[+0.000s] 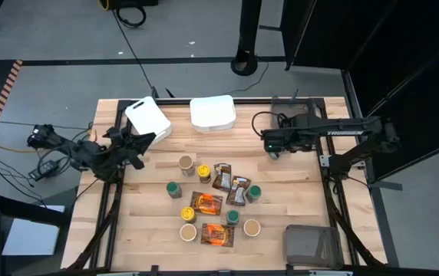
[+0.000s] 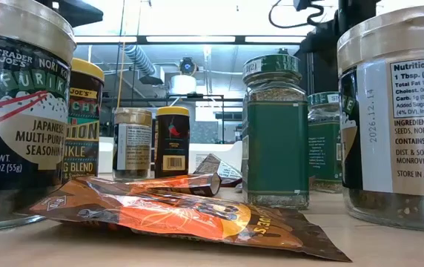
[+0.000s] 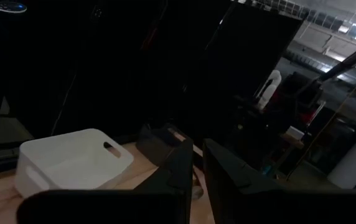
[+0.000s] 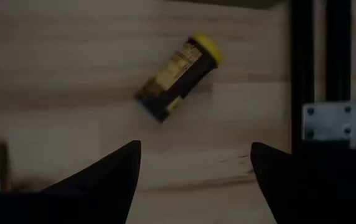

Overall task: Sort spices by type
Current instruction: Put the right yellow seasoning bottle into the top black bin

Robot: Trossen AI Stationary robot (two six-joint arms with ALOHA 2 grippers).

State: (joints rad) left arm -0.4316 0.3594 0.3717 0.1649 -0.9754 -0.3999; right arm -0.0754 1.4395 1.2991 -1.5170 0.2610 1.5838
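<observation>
A yellow-lidded spice jar [image 4: 177, 78] lies on its side on bare wood near the centre of the right wrist view, so I judge the clean way is to drop straight down and close across its round body, not its ends. The right gripper [image 4: 193, 163] hovers above it, fingers spread wide, upper right in the high view. The left gripper [image 1: 136, 146] waits by a white tub [image 1: 148, 119] upper left, fingers nearly closed on nothing.

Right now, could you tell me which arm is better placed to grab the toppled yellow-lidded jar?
The right: its open claw points straight at the toppled yellow-lidded jar, while the left claw sits shut by the white tub.
</observation>
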